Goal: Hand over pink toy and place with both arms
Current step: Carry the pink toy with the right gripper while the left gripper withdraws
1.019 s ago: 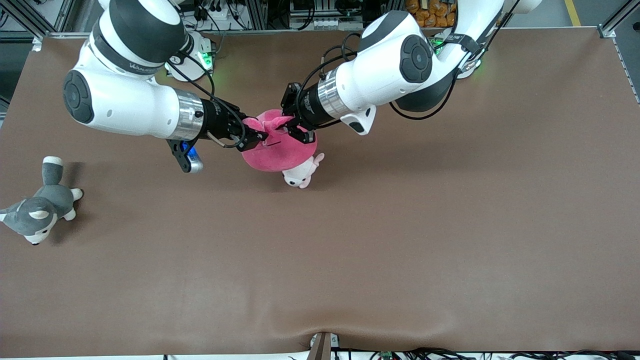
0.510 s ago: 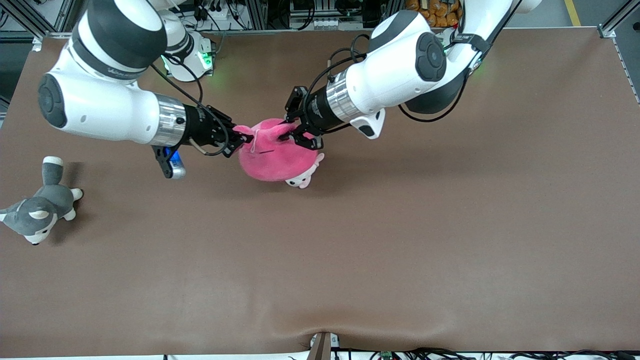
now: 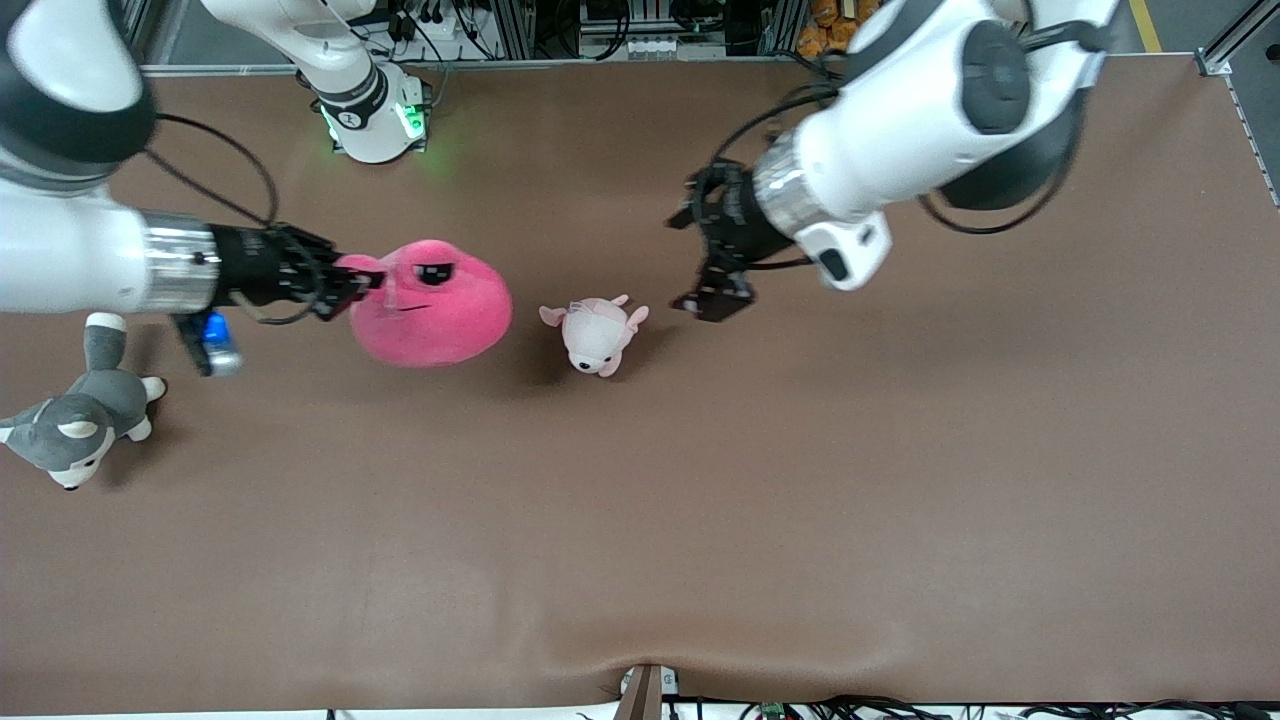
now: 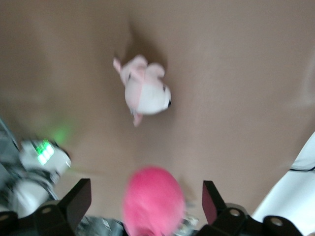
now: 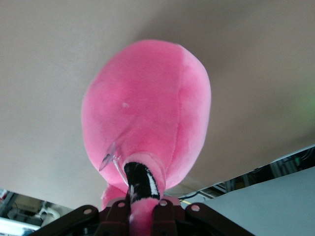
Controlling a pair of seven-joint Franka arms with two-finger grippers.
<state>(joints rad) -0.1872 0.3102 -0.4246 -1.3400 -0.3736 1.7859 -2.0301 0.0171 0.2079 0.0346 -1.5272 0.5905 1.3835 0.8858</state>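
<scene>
right gripper (image 3: 350,285): clamped on pink toy (image 3: 430,302), aloft mid-frame over brown tabletop (image 3: 800,480) | left gripper (image 3: 712,260): spread wide, empty, beside pale plush (image 3: 595,335) | husky plush (image 3: 75,415) at frame's left edge of tabletop's end

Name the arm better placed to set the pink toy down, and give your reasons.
Right. The right claw is shut on the pink toy, holding it above the table. The left claw hangs open and empty, apart from the toy.
</scene>
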